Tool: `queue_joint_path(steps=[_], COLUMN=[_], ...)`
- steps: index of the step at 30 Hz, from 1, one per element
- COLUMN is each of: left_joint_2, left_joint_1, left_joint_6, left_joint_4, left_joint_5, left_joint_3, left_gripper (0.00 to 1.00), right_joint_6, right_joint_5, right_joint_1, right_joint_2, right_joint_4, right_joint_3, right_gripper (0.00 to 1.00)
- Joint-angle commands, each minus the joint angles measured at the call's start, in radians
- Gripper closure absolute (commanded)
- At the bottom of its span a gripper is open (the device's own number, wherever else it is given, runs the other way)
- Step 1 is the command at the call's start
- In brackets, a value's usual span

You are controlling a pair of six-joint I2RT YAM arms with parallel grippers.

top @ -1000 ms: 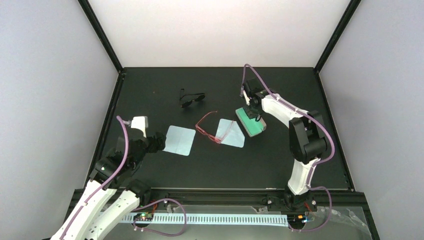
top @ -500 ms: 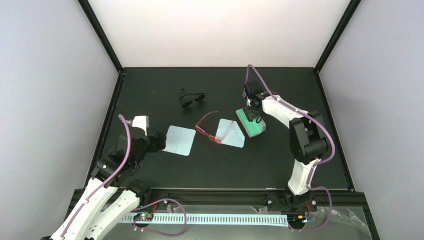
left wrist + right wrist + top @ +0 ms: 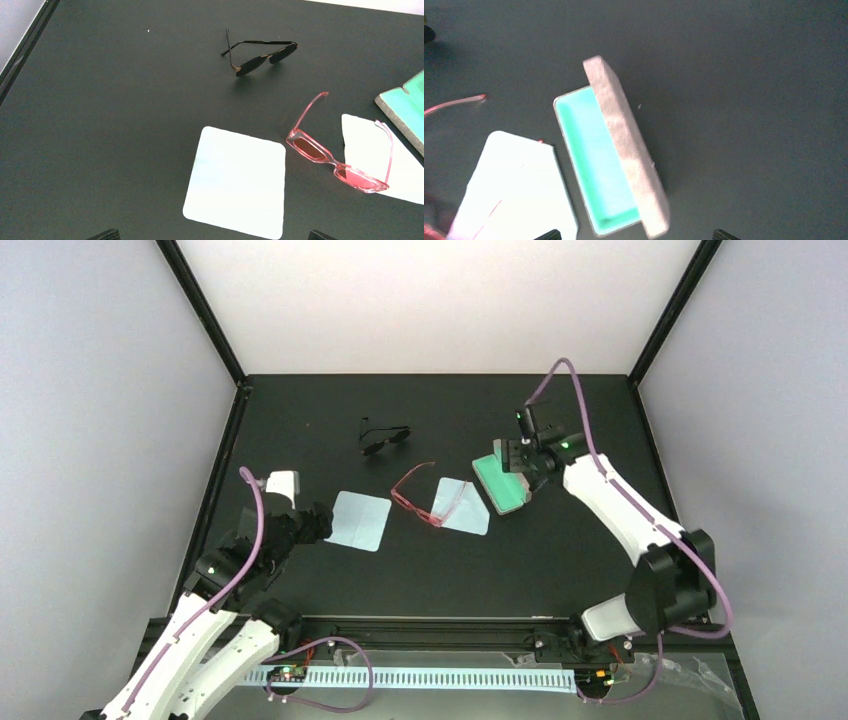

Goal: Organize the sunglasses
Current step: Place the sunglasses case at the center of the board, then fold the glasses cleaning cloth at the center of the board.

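The sunglasses (image 3: 415, 507), thin red-pink frame with arms unfolded, lie mid-table; one arm rests on a white cloth (image 3: 464, 507). They also show in the left wrist view as sunglasses (image 3: 334, 164). Just right of them sits a grey case (image 3: 502, 483) with a green lining, its lid standing open. In the right wrist view the case (image 3: 596, 160) lies below and ahead of my right gripper (image 3: 636, 235), which is open and holds nothing. My right gripper (image 3: 513, 456) hovers at the case's far end. My left gripper (image 3: 320, 523) is open beside a second white cloth (image 3: 360, 521).
A black dark-lensed pair of glasses (image 3: 384, 437) lies farther back, also seen in the left wrist view as the black pair (image 3: 260, 56). The square cloth (image 3: 235, 182) lies just ahead of the left gripper (image 3: 214, 236). Black frame rails edge the table.
My right gripper has opened and let go of the case, and the right arm has swung out to the right. The left arm has barely moved.
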Motion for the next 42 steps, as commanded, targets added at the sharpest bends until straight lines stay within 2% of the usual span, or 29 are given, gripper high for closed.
queue_joint_path(steps=[1, 7, 11, 23, 31, 42], left_joint_2=[0.011, 0.017, 0.022, 0.016, 0.016, 0.009], left_joint_1=[0.011, 0.015, 0.017, 0.017, 0.017, 0.018], left_joint_6=[0.011, 0.012, 0.013, 0.002, 0.001, -0.002], left_joint_4=[0.020, 0.020, 0.020, 0.014, 0.011, 0.008], left_joint_5=[-0.011, -0.007, -0.006, -0.013, -0.017, -0.026], left_joint_3=[0.003, 0.004, 0.004, 0.006, 0.005, 0.007], left_gripper=[0.01, 0.01, 0.01, 0.01, 0.01, 0.01], right_joint_6=[0.205, 0.306, 0.332, 0.393, 0.482, 0.486], right_joint_5=[-0.106, -0.384, -0.447, -0.437, -0.272, -0.236], right_joint_1=[-0.004, 0.000, 0.038, 0.129, 0.153, 0.191], right_joint_2=[-0.125, -0.206, -0.213, -0.059, 0.124, 0.291], right_joint_4=[-0.050, -0.020, 0.032, 0.126, 0.091, 0.060], right_joint_3=[-0.096, -0.251, -0.336, -0.371, -0.276, -0.166], right_gripper=[0.20, 0.24, 0.27, 0.40, 0.46, 0.48])
